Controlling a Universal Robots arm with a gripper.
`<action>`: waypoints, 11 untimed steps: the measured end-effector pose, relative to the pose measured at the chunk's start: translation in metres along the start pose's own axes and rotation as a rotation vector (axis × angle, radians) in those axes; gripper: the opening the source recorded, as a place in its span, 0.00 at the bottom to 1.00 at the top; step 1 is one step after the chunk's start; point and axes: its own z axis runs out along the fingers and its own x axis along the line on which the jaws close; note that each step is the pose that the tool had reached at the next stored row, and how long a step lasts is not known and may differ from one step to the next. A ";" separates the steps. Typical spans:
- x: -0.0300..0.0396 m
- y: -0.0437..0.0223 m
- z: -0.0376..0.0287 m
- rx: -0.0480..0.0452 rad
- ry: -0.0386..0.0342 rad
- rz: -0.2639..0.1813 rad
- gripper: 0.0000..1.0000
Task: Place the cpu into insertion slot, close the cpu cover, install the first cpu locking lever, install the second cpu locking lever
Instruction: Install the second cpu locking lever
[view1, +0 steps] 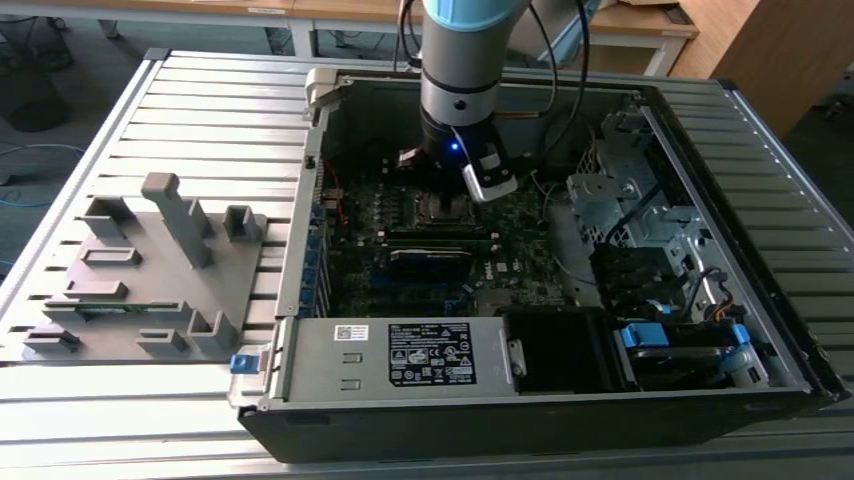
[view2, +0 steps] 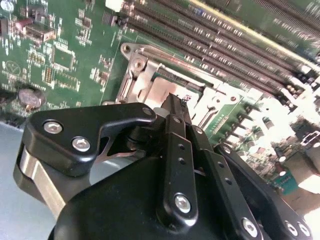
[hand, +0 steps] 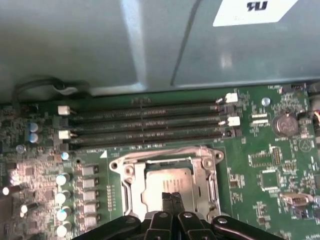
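Observation:
The cpu (hand: 165, 181) lies flat in the insertion slot (hand: 118, 165) on the green motherboard (hand: 260, 165). Its dull silver face shows through the cut-out of the cpu cover (hand: 131, 189), which lies down over it. A thin wire lever (hand: 165, 150) runs along the socket edge nearest the memory slots. My gripper (hand: 172, 197) is shut with nothing between its fingers, and its tips sit just over the cpu's face. In the second wrist view the shut fingertips (view2: 175, 102) point at the cpu cover (view2: 134, 75). In the exterior view my gripper (view1: 447, 195) reaches down into the open case at the insertion slot (view1: 441, 208).
Long black memory slots (hand: 145, 125) run beside the socket, with a row of capacitors (hand: 62, 200) on another side. The case walls, a power supply box (view1: 400, 355) and a drive cage (view1: 614, 200) hem the board in. A grey fixture (view1: 147, 270) sits on the slatted table at the exterior view's left.

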 end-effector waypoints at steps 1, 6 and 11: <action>0.0000 0.0008 0.0001 0.0142 -0.0016 0.000 0.10; 0.0003 0.0043 -0.0009 0.0293 -0.0029 -0.001 0.10; 0.0005 0.0075 -0.0042 0.0294 -0.0029 -0.001 0.10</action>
